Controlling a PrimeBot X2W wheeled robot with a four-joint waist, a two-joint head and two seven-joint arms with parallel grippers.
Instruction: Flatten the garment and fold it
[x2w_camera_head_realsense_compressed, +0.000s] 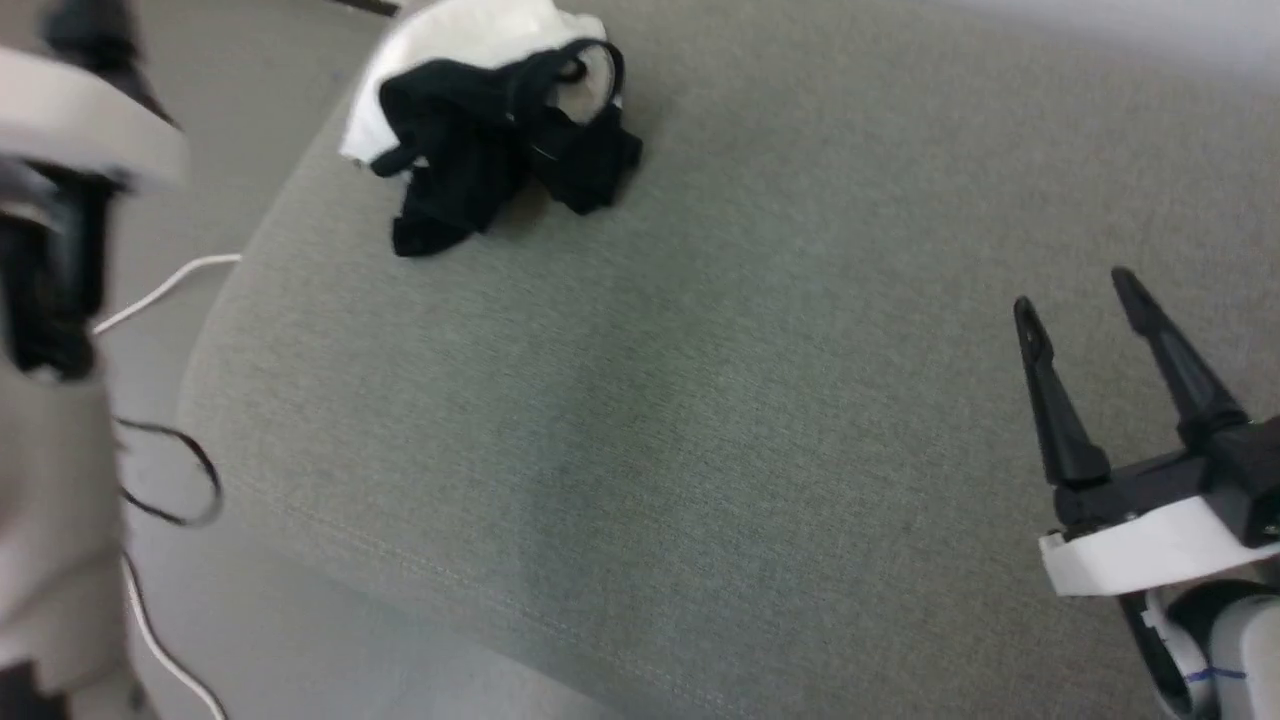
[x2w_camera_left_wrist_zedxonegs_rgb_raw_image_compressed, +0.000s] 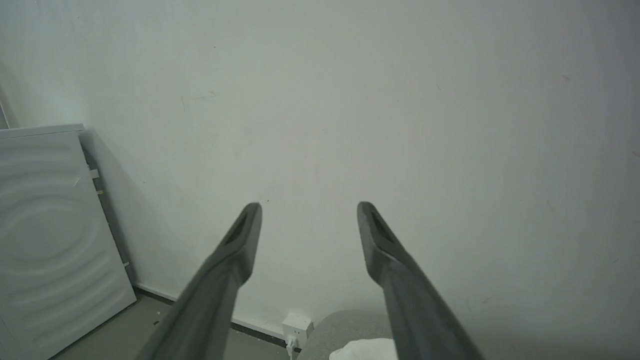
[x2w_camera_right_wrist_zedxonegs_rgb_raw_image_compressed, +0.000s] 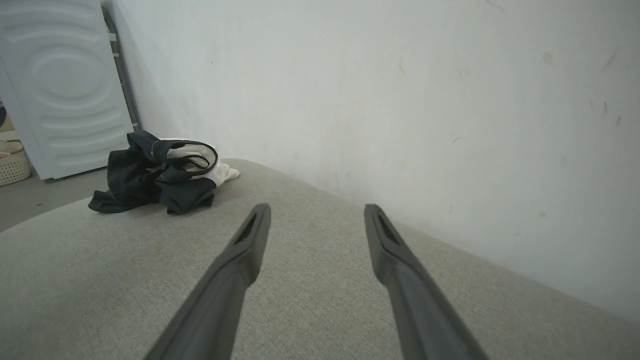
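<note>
The garment (x2w_camera_head_realsense_compressed: 490, 130) lies bunched in a heap at the far left corner of the counter (x2w_camera_head_realsense_compressed: 700, 420), a broad top covered in grey cloth. Its black sleeves and neck trim are tangled over the front and the white body is humped up behind, close to the rounded edge. Nothing of it is spread out, so by my reading the flattening has not begun and the first job is to bring both claws across to it. The right wrist view shows the same heap (x2w_camera_right_wrist_zedxonegs_rgb_raw_image_compressed: 160, 175) well ahead and to the left of the right claw (x2w_camera_right_wrist_zedxonegs_rgb_raw_image_compressed: 317, 207), with bare grey cloth between. That right claw (x2w_camera_head_realsense_compressed: 1072, 290) hovers over the near right part of the counter, fingers spread wide, released, gripping and touching nothing. The left claw (x2w_camera_left_wrist_zedxonegs_rgb_raw_image_compressed: 310, 205) is raised and aimed at the pale wall (x2w_camera_left_wrist_zedxonegs_rgb_raw_image_compressed: 400, 100), likewise gaping and empty. A scrap of white at the bottom edge of its view may be the garment, though I cannot be sure. Both probably stand wide so as to be ready to pinch cloth. Beyond the counter a white appliance (x2w_camera_right_wrist_zedxonegs_rgb_raw_image_compressed: 65, 85) stands by the wall, and loose cables (x2w_camera_head_realsense_compressed: 165, 290) lie on the floor (x2w_camera_head_realsense_compressed: 280, 640).
</note>
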